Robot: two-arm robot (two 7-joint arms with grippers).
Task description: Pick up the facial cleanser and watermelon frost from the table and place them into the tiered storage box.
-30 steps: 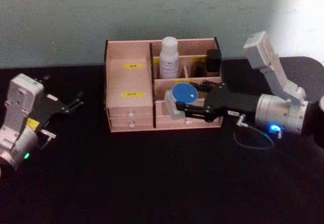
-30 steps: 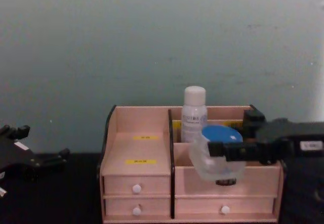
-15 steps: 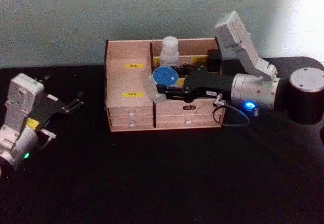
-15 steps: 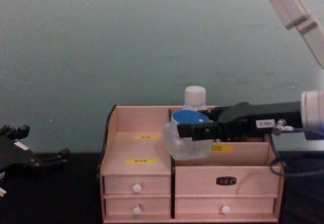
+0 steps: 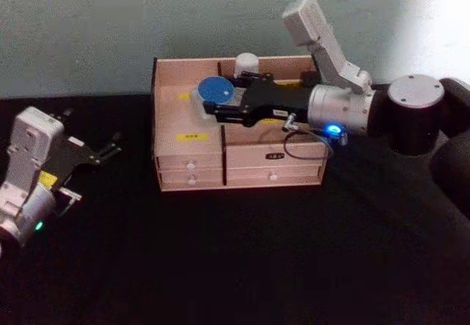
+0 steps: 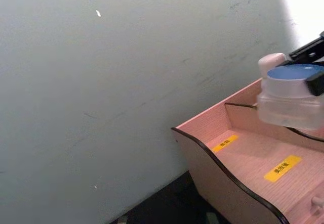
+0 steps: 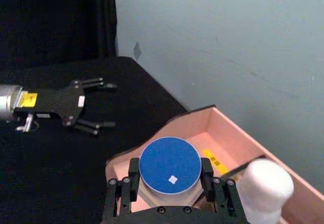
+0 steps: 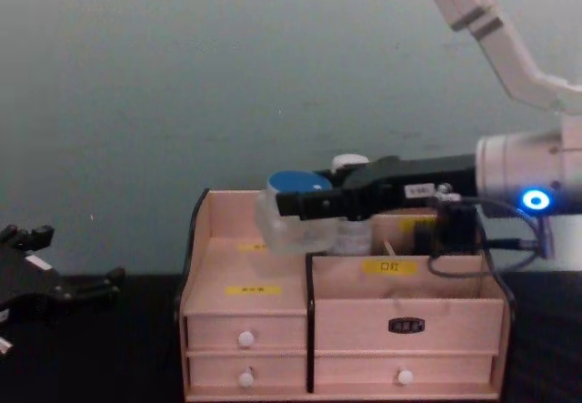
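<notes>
My right gripper [image 5: 208, 103] is shut on the watermelon frost [image 5: 211, 95], a clear jar with a blue lid [image 7: 169, 164], and holds it in the air above the left stepped compartment of the tiered storage box [image 5: 187, 165]. From the chest the jar [image 8: 296, 214] hangs just above the box's back left part [image 8: 252, 280]. The facial cleanser [image 5: 247, 64] stands upright in a back compartment, mostly hidden behind the right arm; its white cap [image 7: 264, 182] shows beside the jar. My left gripper [image 5: 109, 149] is open, parked far left over the table.
The box sits at the back of the black table [image 5: 235, 259] against a grey-green wall. Its small drawers with white knobs [image 8: 245, 339] face me. The table's front and middle are bare black surface.
My right gripper has carried the watermelon frost leftward and upward, from in front of the box's right compartments to above its left stepped compartment. The left arm has not moved.
</notes>
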